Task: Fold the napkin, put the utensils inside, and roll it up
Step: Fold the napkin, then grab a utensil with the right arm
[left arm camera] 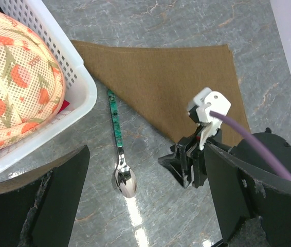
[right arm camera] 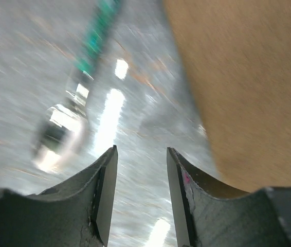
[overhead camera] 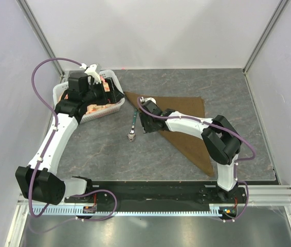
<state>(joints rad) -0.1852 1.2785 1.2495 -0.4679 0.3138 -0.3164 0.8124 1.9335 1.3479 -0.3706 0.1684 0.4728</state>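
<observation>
right arm [overhead camera: 222, 144] reaches from the near desk [overhead camera: 94, 154] edge, right jaws just beside a slim teal-handled silver spoon [overhead camera: 133, 125] lying off the triangular brown cloth napkin [overhead camera: 186, 110]. left wrist: left jaws wide, empty, high by the white basket. right wrist: right jaws partly parted, empty.

White arms [overhead camera: 53, 141], black joints [overhead camera: 40, 185] and claws [right arm camera: 142, 151], purple cables [overhead camera: 33, 82] (one each)

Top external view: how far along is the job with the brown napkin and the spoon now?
Done: the plain brown cloth napkin lies folded into a triangle. In hand: nothing; the right gripper hovers open between it and the teal-handled metal spoon, the left gripper open near the white plastic basket. Left: the spoon lies beside the napkin, not on it; rolling not begun.
</observation>
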